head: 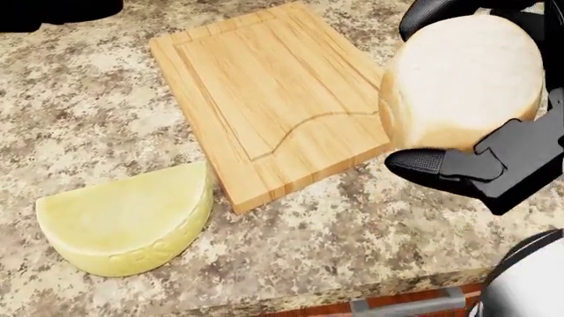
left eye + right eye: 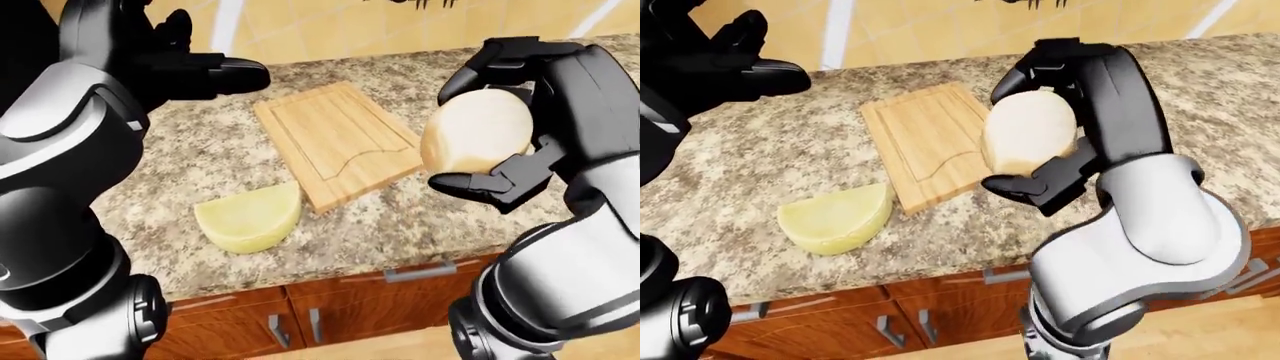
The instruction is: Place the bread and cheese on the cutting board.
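The right hand [image 2: 495, 124] grips the bread [image 1: 463, 82] round its middle; it looks light and squashable. The left hand [image 2: 200, 71] seems open, though partly hidden.

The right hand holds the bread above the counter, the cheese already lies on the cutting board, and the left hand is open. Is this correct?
Not quite: the cheese lies on the counter, beside the cutting board, as the head view shows. The rest stands: the right hand holds the bread above the counter and the left hand is open.
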You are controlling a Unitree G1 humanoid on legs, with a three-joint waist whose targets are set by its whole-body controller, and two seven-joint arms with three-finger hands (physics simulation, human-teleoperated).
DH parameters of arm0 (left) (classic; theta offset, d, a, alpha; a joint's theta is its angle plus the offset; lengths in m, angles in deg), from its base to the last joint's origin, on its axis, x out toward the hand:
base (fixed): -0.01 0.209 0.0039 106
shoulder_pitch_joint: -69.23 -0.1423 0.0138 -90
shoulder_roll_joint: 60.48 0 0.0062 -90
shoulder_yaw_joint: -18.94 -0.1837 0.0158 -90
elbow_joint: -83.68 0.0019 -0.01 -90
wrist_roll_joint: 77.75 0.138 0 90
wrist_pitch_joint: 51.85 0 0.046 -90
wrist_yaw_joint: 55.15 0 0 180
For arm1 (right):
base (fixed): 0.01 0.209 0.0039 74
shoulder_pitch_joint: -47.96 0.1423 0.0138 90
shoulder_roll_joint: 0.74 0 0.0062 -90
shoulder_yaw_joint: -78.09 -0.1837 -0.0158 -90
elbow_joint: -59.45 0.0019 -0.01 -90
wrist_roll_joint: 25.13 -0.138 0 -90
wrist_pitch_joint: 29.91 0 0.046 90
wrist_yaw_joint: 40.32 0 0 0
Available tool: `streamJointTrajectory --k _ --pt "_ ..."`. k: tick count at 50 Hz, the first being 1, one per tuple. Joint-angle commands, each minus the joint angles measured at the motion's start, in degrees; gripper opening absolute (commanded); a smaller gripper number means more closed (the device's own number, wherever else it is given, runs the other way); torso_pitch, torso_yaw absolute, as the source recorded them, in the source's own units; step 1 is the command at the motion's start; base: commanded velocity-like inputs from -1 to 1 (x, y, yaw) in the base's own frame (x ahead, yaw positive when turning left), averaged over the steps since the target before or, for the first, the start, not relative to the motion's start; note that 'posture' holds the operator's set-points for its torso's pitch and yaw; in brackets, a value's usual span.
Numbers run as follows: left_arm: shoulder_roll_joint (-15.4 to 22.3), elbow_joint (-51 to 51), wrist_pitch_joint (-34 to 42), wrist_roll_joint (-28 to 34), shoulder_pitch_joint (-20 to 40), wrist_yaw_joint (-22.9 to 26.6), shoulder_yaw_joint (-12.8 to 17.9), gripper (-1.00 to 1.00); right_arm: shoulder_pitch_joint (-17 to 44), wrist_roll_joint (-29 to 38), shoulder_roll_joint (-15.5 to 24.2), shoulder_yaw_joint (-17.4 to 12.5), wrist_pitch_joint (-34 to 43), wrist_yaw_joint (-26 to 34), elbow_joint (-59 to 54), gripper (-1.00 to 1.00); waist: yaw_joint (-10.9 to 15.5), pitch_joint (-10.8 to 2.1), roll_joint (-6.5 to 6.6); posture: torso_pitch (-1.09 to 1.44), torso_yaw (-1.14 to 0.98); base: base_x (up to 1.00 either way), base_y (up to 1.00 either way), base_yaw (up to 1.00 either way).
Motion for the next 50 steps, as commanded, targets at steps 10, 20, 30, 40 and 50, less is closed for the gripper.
streamJointTrajectory --k 10,20,30,40,50 --pt "0.24 -1.00 -1.46 0.98 1.70 0.53 0.78 1.00 20.29 0.53 0.39 -5.18 -8.59 2.49 -15.94 -1.00 -0.52 -1.32 0.78 0.00 0.00 0.00 0.00 0.00" --pt "0.01 -1.16 -1.22 1.39 1.73 0.90 0.90 1.00 35.27 -15.22 2.67 -5.62 -12.46 -10.57 -37.42 -1.00 -0.84 -1.15 1.13 0.00 0.00 0.00 0.00 0.00" --pt "-0.14 -1.06 -1.52 1.81 1.59 1.21 0.65 1.00 50.38 -39.61 4.23 -5.93 -28.53 -34.36 -78.23 -1.00 -1.35 -1.22 1.63 0.00 0.00 0.00 0.00 0.00" --pt "-0.16 -0.83 -1.54 1.92 1.82 1.41 0.80 1.00 60.92 -50.25 5.20 -5.94 -47.02 -47.90 -115.54 -1.00 -1.78 -1.28 2.09 0.00 0.00 0.00 0.00 0.00" --pt "-0.32 -0.91 -1.42 1.76 1.79 1.34 0.81 1.00 60.31 -50.00 3.97 -5.48 -49.55 -49.53 -120.84 -1.00 -1.71 -1.17 2.17 0.00 0.00 0.00 0.00 0.00"
